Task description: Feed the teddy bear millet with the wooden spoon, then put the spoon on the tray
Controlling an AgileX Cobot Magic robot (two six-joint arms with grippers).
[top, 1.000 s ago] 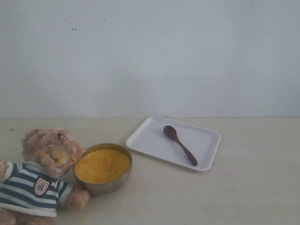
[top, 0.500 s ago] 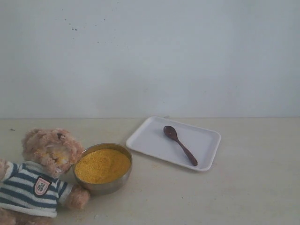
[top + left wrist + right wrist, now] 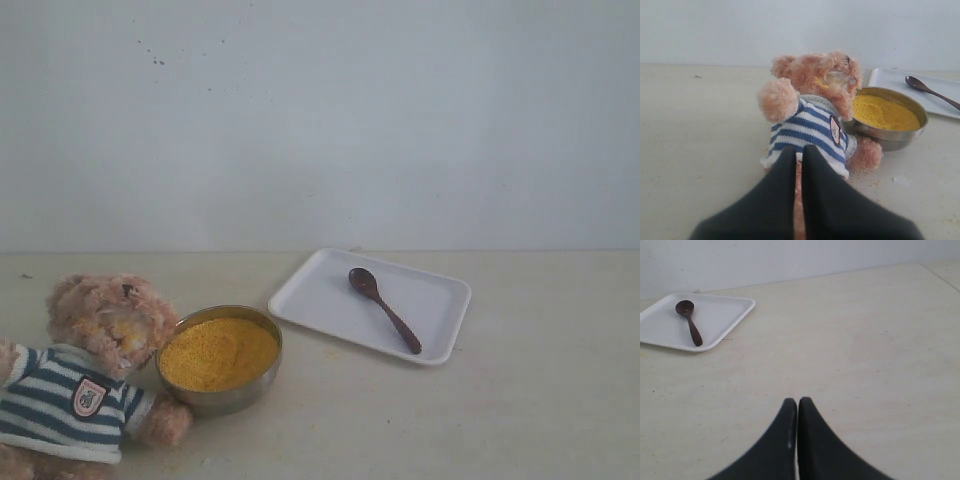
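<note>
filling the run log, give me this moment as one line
left gripper shut, raised by teddy bear | right gripper shut, empty | wooden spoon lying on tray | millet in bowl beside teddy bear

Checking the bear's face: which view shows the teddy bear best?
Left wrist view: the teddy bear is close, head and shirt clear. The exterior view crops it at the corner; the right wrist view lacks it.

Fuzzy plush teddy bear (image 3: 100, 330) in a knit striped shirt, grainy millet (image 3: 218, 352) in a shiny metal bowl (image 3: 225, 398), dark polished wooden spoon (image 3: 384, 309) on a smooth matt white tray (image 3: 440, 290), matt pale counter (image 3: 540, 400).
</note>
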